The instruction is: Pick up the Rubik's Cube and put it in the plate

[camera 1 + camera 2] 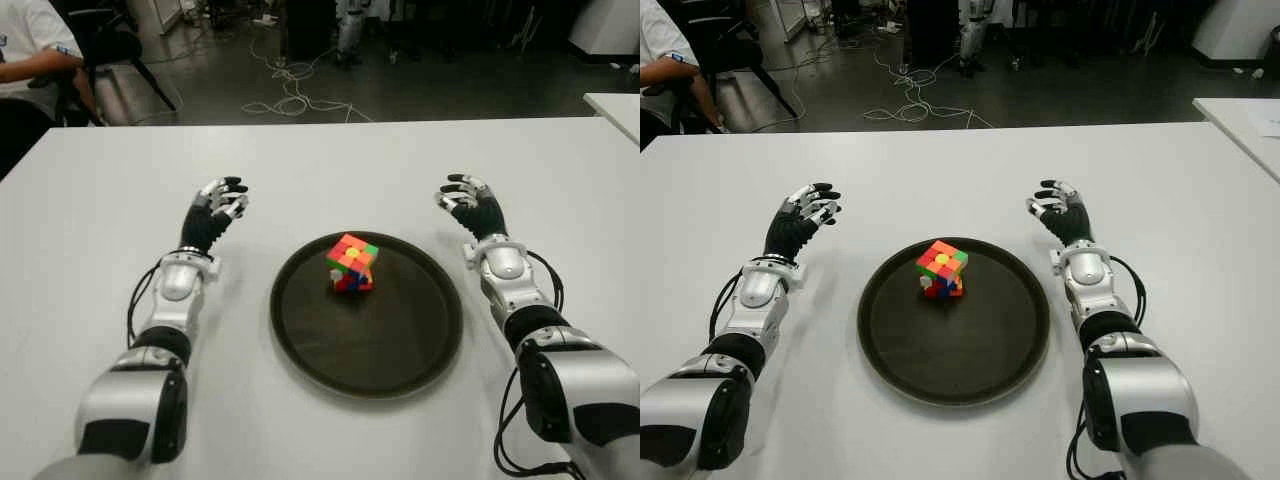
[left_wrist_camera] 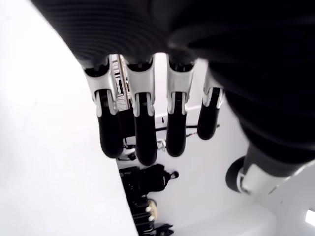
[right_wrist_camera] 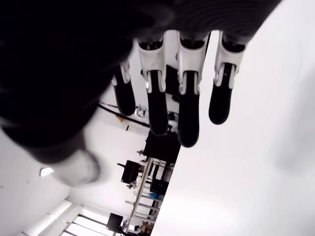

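Both my left hand (image 1: 218, 205) and right hand (image 1: 472, 203) hover released beside the plate (image 1: 400, 345); careless retraction could knock the tilted Rubik's Cube (image 1: 352, 263) out.

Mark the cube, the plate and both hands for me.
Rubik's Cube (image 1: 351, 263): left eye view, its orange and red face.
Plate (image 1: 400, 345): left eye view, bare dark floor right of centre.
Left hand (image 1: 215, 212): left eye view, palm.
Right hand (image 1: 474, 206): left eye view, palm.
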You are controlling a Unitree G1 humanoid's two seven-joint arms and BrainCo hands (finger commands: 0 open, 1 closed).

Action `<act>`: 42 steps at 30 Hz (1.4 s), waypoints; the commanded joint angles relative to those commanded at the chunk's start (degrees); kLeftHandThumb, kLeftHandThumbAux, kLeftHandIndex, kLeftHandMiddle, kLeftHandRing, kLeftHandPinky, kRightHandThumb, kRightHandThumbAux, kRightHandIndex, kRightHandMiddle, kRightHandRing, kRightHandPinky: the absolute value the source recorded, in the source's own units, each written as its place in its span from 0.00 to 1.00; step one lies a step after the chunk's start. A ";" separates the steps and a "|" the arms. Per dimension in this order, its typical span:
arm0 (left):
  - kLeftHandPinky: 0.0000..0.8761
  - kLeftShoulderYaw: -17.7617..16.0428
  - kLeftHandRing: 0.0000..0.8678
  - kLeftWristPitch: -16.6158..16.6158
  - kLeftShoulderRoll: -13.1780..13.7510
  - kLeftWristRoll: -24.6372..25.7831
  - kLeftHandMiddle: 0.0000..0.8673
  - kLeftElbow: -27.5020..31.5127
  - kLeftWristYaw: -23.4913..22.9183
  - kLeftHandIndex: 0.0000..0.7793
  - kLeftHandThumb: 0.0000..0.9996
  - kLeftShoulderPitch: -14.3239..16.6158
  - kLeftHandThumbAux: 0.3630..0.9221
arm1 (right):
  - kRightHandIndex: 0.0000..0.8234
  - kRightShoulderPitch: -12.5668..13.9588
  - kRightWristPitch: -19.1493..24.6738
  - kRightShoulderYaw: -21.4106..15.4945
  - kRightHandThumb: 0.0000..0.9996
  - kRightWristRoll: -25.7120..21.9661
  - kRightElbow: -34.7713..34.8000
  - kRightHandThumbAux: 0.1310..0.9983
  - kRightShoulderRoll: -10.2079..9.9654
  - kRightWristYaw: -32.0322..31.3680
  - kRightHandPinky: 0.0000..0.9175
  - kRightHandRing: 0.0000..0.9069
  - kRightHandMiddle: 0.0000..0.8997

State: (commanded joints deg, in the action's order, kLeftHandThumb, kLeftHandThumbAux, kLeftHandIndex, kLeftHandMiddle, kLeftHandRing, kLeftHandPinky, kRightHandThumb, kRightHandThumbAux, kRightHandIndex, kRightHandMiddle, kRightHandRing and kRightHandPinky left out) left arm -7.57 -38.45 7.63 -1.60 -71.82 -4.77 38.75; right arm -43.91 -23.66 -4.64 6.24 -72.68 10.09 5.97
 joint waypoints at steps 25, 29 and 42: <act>0.38 0.23 0.34 0.07 0.07 -0.23 0.33 0.08 0.13 0.31 0.13 -0.15 0.48 | 0.50 0.12 -0.30 -0.60 0.68 -0.47 0.21 0.68 -0.38 0.31 0.44 0.43 0.41; 0.37 0.40 0.33 0.20 0.15 -0.55 0.31 -0.03 0.88 0.30 0.14 -0.10 0.48 | 0.50 0.05 -0.32 -0.59 0.68 -0.41 0.15 0.68 -0.38 0.35 0.44 0.43 0.41; 0.29 0.37 0.25 1.52 0.11 -0.86 0.24 -0.03 2.16 0.19 0.15 0.23 0.43 | 0.50 -0.15 -0.44 -1.25 0.68 -0.87 0.03 0.69 -0.54 -0.14 0.45 0.44 0.42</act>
State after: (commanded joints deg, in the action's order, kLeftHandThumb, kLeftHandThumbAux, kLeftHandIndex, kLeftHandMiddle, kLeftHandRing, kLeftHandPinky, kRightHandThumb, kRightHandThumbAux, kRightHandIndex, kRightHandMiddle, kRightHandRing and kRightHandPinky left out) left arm -7.20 -36.94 7.74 -2.46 -71.85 -2.61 38.98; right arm -44.05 -24.10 -5.89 5.37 -72.65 9.55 5.83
